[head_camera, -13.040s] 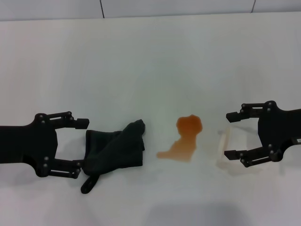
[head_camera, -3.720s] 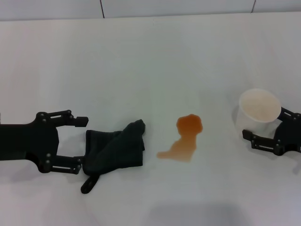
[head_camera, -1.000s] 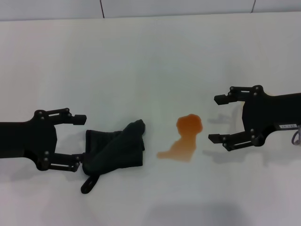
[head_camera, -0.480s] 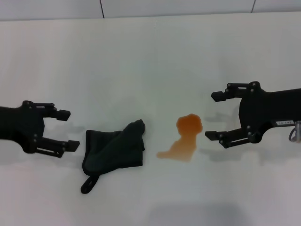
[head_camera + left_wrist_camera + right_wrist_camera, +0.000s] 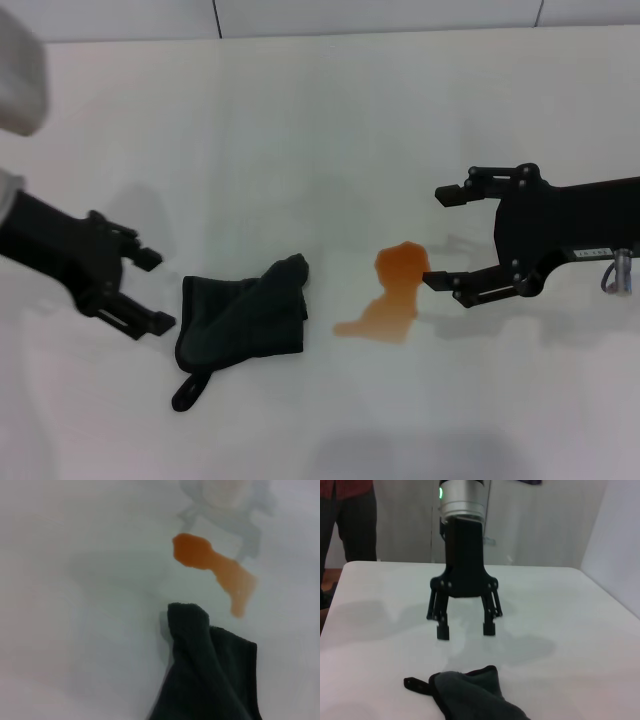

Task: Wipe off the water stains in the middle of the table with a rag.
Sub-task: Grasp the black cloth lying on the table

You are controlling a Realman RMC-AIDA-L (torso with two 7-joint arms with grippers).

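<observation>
The water stains are an orange-brown puddle with a thin tail in the middle of the white table. A dark crumpled rag lies just to their left. My left gripper hovers open a little left of the rag, tilted and touching nothing. My right gripper is open just right of the puddle, and it is empty. The left wrist view shows the water stains beyond the rag. The right wrist view shows the left gripper hanging open behind the rag.
A person in dark trousers stands past the table's far corner in the right wrist view. A pale part of my left arm shows at the head view's upper left. Tiled wall runs along the table's far edge.
My left gripper has drawn back from the rag to the left, sunk and tilted. My right gripper has crept left toward the puddle. The rag and the stains have not moved.
</observation>
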